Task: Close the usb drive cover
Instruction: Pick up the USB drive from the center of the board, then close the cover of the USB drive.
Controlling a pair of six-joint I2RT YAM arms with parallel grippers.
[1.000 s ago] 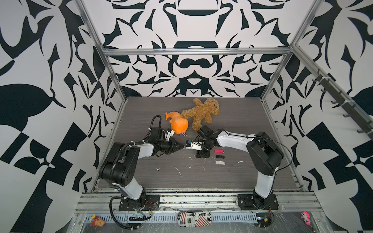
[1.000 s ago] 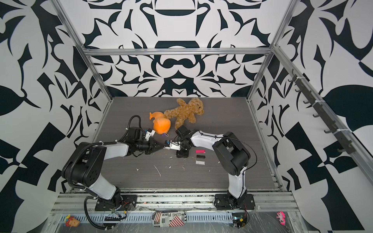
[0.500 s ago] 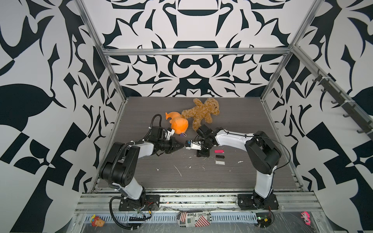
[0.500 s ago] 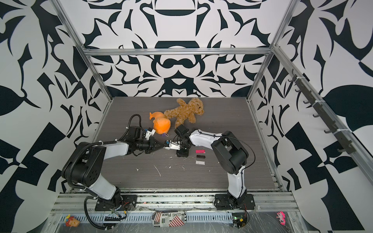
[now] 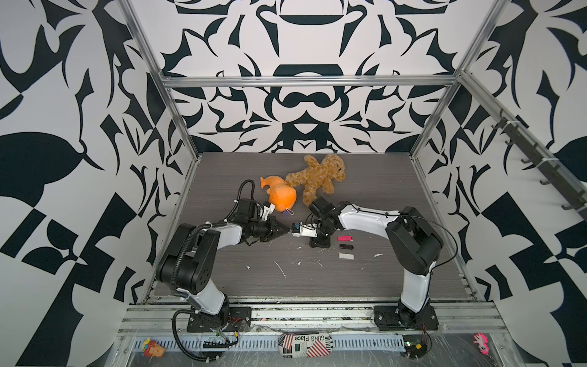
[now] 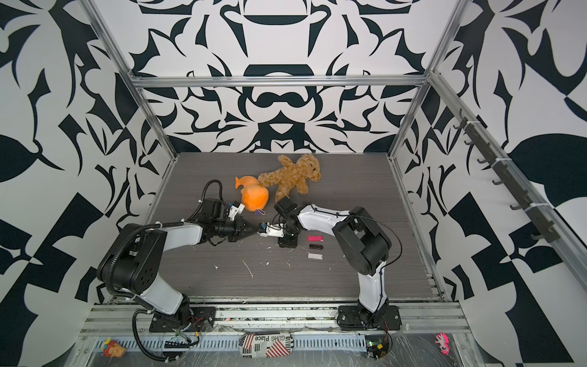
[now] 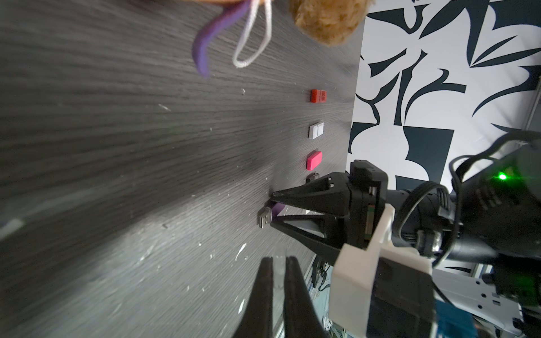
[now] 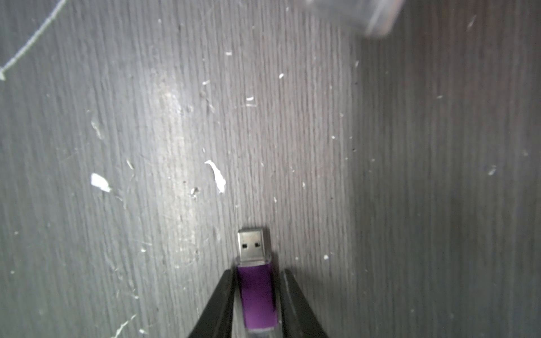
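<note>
Right gripper point(image 8: 257, 273): closing around purple usb drive point(image 8: 257, 295); body between jaws, not yet clamped, bare metal connector projecting past tips | Left gripper point(image 7: 278, 259): pinched shut on clear cover point(image 7: 278, 264), between tips, apart from connector | Uncapped.

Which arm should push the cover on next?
Left: the left pincer seems shut on the clear cover, pointed at the purple USB drive's bare plug; the right pincer flanks that drive.

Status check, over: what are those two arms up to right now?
Left end effector shut, pinching something clear, likely the cover. Right end effector straddles purple USB drive, connector bare. Nothing between them.
</note>
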